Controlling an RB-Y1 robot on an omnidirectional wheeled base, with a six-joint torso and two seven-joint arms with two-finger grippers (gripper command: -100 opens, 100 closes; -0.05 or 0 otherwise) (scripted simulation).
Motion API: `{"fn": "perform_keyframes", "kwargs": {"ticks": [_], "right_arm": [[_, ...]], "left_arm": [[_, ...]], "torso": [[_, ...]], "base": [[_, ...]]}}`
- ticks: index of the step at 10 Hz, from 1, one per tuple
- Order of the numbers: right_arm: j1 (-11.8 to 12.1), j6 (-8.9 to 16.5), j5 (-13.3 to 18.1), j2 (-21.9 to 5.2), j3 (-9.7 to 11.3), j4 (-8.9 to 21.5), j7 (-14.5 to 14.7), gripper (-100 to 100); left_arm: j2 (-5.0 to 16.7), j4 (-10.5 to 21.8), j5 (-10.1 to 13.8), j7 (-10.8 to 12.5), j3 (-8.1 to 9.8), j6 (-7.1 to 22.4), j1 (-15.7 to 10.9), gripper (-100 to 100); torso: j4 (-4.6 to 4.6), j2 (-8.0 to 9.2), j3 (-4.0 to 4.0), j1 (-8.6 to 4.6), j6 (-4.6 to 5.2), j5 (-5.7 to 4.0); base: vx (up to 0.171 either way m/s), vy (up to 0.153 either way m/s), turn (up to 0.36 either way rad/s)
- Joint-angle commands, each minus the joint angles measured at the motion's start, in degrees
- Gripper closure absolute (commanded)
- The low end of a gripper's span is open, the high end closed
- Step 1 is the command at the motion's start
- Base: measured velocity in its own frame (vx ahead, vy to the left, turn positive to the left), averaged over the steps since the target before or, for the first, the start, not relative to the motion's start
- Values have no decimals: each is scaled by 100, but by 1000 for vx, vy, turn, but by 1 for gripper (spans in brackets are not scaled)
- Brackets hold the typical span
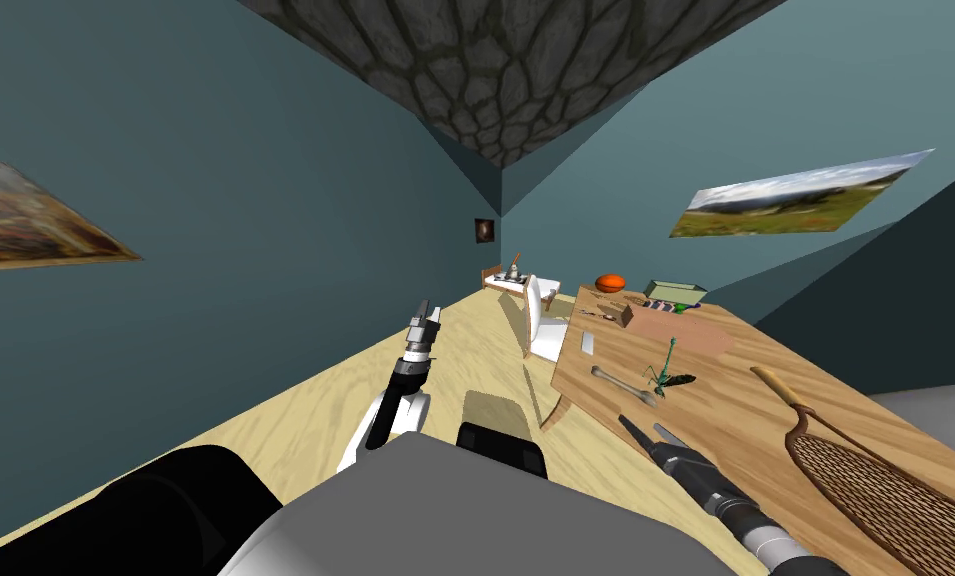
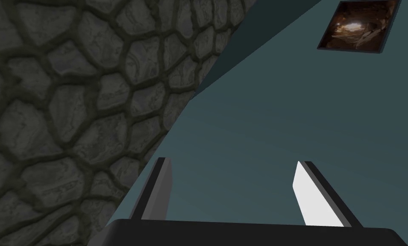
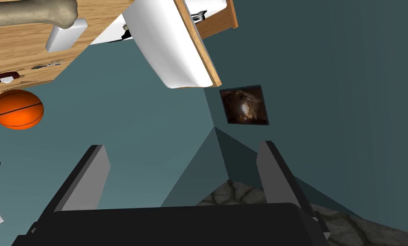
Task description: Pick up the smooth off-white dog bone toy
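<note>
Right tool (image 1: 653, 436) wide open, empty, low over table (image 1: 755, 400). Dog bone toy (image 1: 622, 385) flat on table just ahead of its tips, green insect figure (image 1: 670, 372) just beside bone's nearer end. Left tool (image 1: 424, 310) open, empty, well apart. Risk: misaligned blades nudging bone toward table edge, or snagging insect figure.

Bare tabletop (image 1: 735, 410) lies between the right end effector (image 1: 653, 434) and the bone (image 1: 622, 385) by the near left corner. A green insect figure (image 1: 669, 371) stands just beside the bone's nearer end. The racket (image 1: 865, 470) lies well apart, toward the right edge.
</note>
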Motion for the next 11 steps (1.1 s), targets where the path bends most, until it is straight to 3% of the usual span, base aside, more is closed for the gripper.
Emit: {"fn": "perform_keyframes", "kwargs": {"ticks": [1, 2, 3, 5, 11], "right_arm": [[-22, 71, 236, -159, 48, 209, 51, -100], [16, 75, 430, -348, 88, 437, 154, -100], [16, 75, 495, -348, 88, 471, 154, -100], [77, 100, 888, -697, 183, 916, 345, -100], [129, 176, 1792, -1181, 348, 1629, 593, -100]], "left_arm": [[0, 0, 0, 0, 0, 0, 0, 0], [0, 0, 0, 0, 0, 0, 0, 0], [0, 0, 0, 0, 0, 0, 0, 0], [1, 0, 0, 0, 1, 0, 0, 0], [1, 0, 0, 0, 1, 0, 0, 0]], "torso": [[0, 0, 0, 0, 0, 0], [0, 2, 0, -8, 2, -1], [0, 1, 0, -18, 0, -4], [1, 6, 3, -25, 1, -5], [0, 4, 1, -25, 3, -5]], "base": [[99, 58, 62], [96, 36, 99], [70, 21, 53], [120, 26, 116], [109, 22, 60]]}}
